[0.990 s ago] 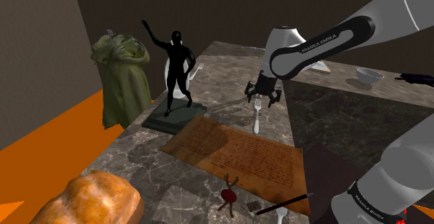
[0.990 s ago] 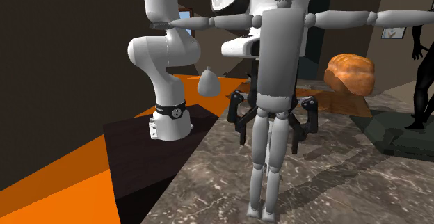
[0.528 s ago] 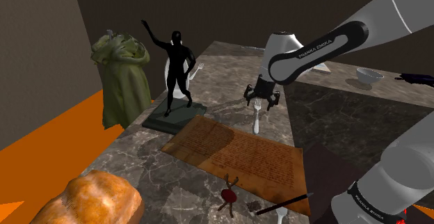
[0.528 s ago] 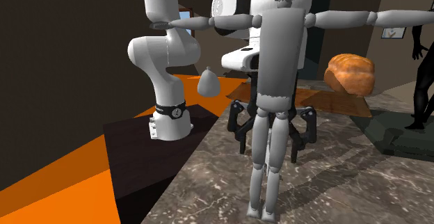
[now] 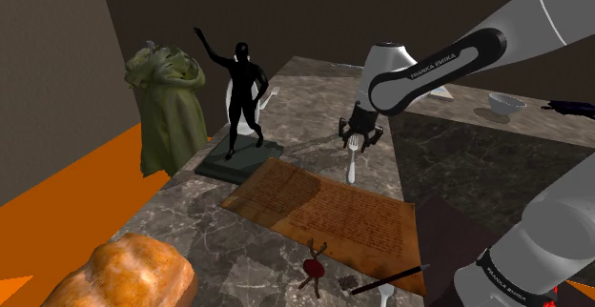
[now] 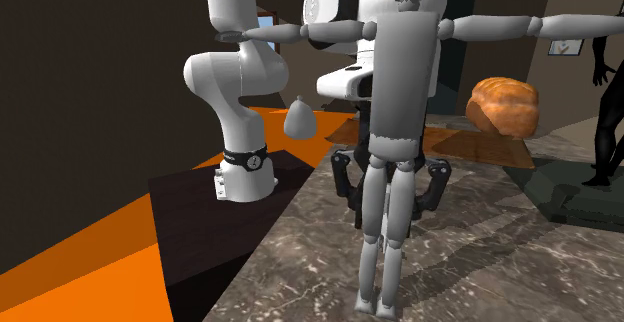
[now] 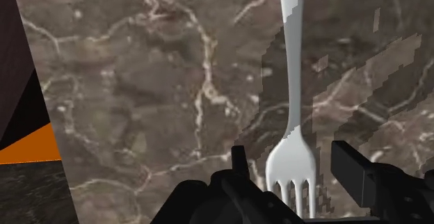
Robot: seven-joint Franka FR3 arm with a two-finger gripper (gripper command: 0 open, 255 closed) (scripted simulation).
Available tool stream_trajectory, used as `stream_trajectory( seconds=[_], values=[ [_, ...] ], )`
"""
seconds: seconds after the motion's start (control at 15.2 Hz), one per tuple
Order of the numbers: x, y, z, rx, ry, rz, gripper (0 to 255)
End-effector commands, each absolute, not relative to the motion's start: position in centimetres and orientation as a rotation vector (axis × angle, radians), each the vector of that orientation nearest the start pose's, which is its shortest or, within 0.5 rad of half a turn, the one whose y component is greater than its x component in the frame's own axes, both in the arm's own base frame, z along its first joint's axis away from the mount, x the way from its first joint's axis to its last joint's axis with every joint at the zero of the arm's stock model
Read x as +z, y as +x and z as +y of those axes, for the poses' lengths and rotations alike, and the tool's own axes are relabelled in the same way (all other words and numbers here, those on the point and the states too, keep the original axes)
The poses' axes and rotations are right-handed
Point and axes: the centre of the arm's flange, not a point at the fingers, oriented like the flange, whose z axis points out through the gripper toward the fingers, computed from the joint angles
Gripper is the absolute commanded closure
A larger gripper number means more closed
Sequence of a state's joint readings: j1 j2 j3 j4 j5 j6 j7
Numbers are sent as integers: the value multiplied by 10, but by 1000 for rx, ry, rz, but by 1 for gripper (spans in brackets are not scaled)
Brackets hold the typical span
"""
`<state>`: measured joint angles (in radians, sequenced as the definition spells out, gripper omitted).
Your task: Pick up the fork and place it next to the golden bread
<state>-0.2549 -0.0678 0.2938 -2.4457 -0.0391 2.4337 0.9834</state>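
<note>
Wrist view | hand (image 7: pixel 295 161) spread open, gripping nothing | fork (image 7: pixel 293 83) tines inside the gap, untouched | fork flat on marbled counter (image 7: pixel 139 83)

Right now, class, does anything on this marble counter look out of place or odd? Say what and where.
The fork is the odd one: cutlery lying flat on bare marble beside a brown parchment, near a black statue and far from the bread. Nothing looks spilled or broken.

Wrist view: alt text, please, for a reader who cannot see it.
A white fork lies on a brown marbled tabletop, its tines pointing toward the black gripper. The gripper's open fingers stand on either side of the fork's head without touching it.
</note>
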Motion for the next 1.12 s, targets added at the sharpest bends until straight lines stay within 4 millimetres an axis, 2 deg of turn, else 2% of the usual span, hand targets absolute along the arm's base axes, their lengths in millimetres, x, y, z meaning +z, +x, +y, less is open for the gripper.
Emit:
stream_trajectory(
  seconds=[0.0, 0.26, 1.06],
  values=[
    [327, 480, 20, -106, -2829, 1389, 255],
    [328, 480, 20, -106, -2829, 1389, 255],
    [391, 480, 20, -106, -2829, 1389, 255]
  ],
)
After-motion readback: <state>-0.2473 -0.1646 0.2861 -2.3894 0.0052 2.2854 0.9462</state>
